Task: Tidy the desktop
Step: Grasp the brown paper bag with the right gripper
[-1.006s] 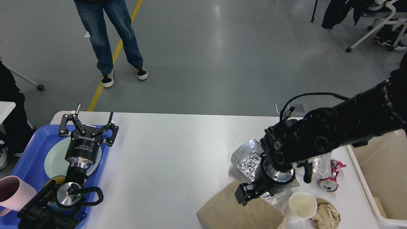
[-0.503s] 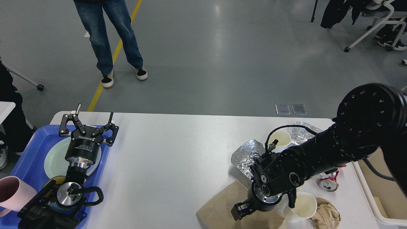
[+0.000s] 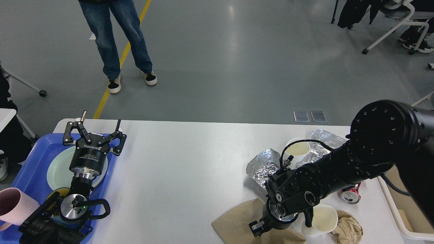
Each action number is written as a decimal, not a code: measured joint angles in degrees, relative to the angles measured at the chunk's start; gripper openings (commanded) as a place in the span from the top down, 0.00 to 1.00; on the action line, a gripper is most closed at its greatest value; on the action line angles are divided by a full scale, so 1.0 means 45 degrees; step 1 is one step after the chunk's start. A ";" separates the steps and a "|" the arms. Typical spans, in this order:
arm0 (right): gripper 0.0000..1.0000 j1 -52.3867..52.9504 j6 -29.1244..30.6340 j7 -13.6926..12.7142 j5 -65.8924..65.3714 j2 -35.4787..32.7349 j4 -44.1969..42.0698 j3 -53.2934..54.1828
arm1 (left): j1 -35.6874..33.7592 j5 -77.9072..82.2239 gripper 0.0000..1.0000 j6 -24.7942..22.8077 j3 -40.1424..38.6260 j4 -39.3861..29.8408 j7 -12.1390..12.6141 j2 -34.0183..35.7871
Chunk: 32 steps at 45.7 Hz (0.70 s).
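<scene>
Your right gripper (image 3: 259,229) is pressing onto the bag (image 3: 237,225) at the desktop (image 3: 186,169) near edge; its opening isn't showing. It's risking tipping the cup (image 3: 322,220) beside it. Left gripper (image 3: 95,130) is held spread, empty.

Left arm rises from the near-left corner, wrist level, left gripper (image 3: 96,133) w/ fingers spread wide. Right arm reaches in from the right edge, elbow high, wrist bent down; right gripper (image 3: 256,228) low at the near edge, fingers hidden.
</scene>
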 measured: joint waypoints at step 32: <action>1.00 0.0258 0.0170 -0.0380 0.0485 0.0128 0.0622 0.0508 | 0.0001 0.0000 0.04 0.0000 0.0000 0.0000 0.0000 -0.0005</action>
